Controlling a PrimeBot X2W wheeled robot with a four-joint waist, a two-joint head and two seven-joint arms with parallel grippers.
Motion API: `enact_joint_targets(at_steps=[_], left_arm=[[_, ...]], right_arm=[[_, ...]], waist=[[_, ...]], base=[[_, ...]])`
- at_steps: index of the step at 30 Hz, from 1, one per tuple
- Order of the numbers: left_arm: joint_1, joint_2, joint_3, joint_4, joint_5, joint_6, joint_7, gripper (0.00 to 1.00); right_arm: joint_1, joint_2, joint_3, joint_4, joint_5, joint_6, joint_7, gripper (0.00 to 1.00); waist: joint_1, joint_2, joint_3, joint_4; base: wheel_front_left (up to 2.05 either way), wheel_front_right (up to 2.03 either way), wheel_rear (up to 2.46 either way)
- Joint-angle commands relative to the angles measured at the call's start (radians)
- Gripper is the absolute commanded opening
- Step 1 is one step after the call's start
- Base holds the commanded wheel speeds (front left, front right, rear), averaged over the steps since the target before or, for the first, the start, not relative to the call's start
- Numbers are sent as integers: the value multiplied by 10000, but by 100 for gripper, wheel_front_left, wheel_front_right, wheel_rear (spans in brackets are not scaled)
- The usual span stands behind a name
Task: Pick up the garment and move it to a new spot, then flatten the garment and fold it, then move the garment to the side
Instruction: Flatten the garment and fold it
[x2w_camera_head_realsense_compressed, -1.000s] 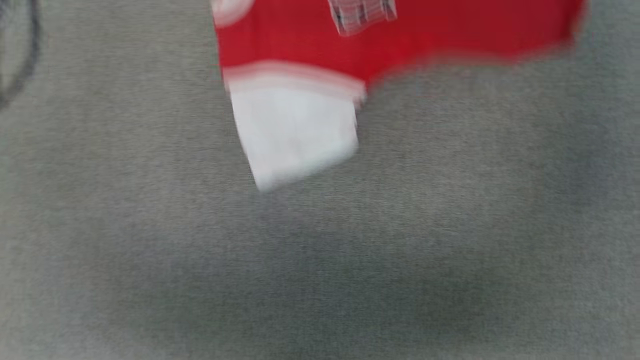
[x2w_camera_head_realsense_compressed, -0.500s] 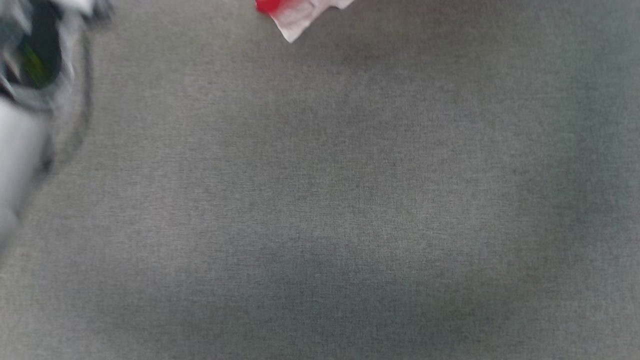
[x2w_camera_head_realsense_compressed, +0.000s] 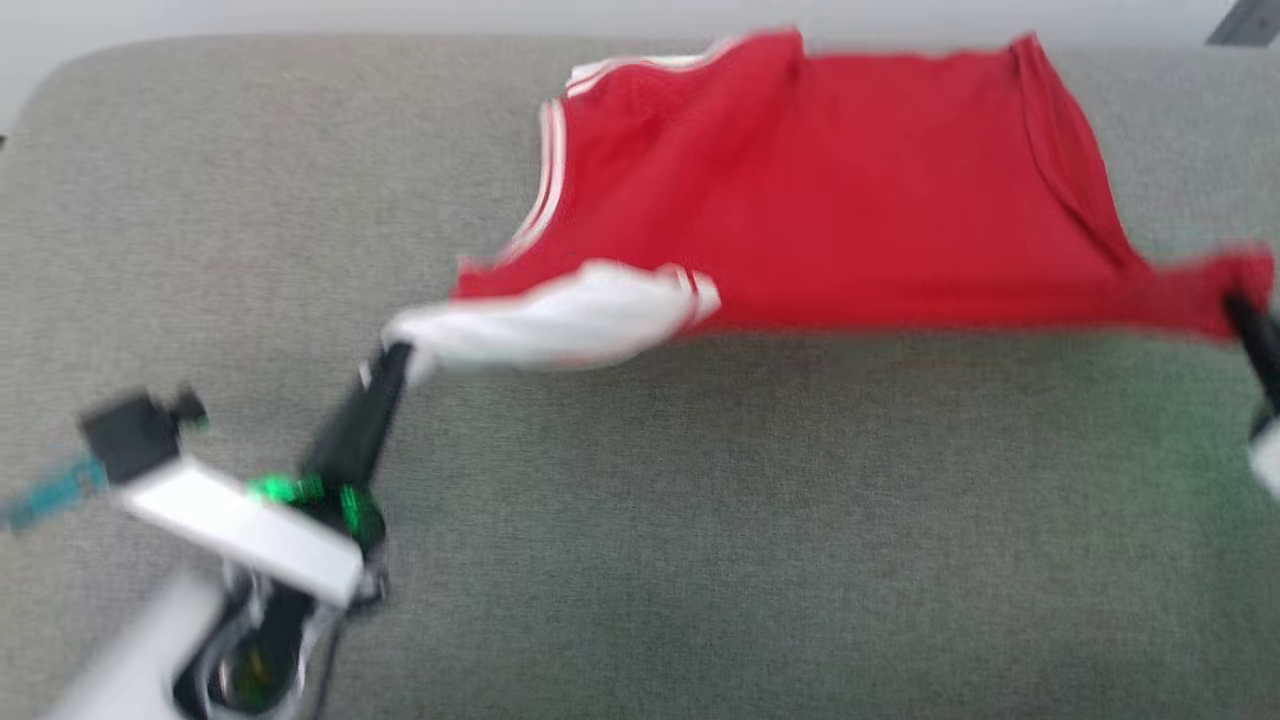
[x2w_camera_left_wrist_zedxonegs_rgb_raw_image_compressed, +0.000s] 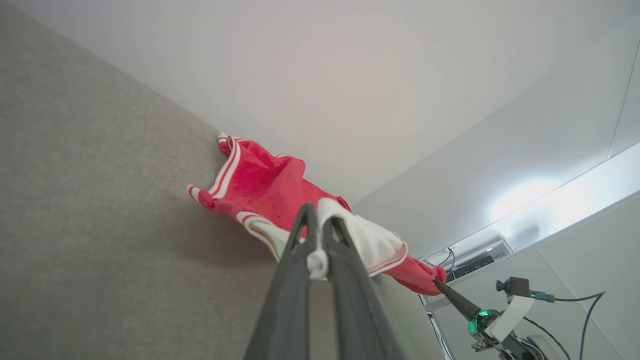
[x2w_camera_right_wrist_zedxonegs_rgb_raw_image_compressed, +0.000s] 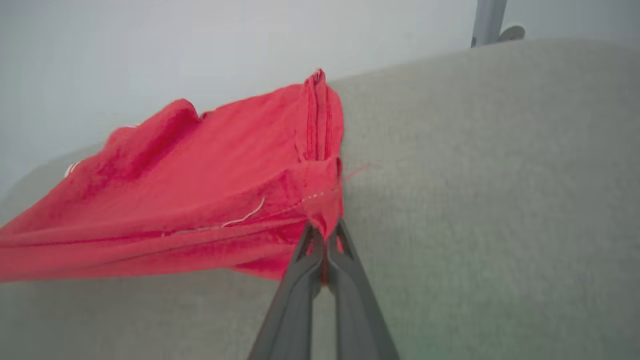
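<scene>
Worktop (x2w_camera_head_realsense_compressed: 700, 560): grey woven fabric cover, far-left corner rounded. On it: the garment (x2w_camera_head_realsense_compressed: 850, 200), red, plain side up, lying far and right of centre, with its far edge close to the worktop's far edge. Garment's near edge looks lifted; contact underneath can't be seen.

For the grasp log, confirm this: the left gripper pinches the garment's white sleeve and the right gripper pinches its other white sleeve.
Wrong on the right gripper: it pinches a red corner of the garment, as the right wrist view shows. The left gripper does pinch the white sleeve.
</scene>
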Motion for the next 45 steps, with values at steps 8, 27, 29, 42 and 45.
enact_joint_targets(at_steps=[8,27,29,42,45], left_arm=[[2787,187,647,-1905,828,25,-55,0],[1782,932,8,-2708,1140,25,544,0],[915,799,-113,-2172,756,25,790,0],[-2148,267,-649,1737,-173,25,1487,0],[-2352,276,-835,2203,-14,25,1444,0]], right_arm=[[3720,1005,-1829,-2844,43,-38,819,0],[3948,2815,-3167,-5088,-1030,-31,2599,0],[3216,2744,-2995,-4552,-1172,-31,2552,0],[88,2626,-999,-737,-1747,-31,1340,0],[-149,2547,-665,-271,-1691,-31,1000,0]], waist=[[0,0,-311,299],[0,0,57,57],[0,0,177,-98],[0,0,1361,-1075],[0,0,1471,-1129]], base=[[0,0,0],[0,0,0],[0,0,0],[0,0,0],[0,0,0]])
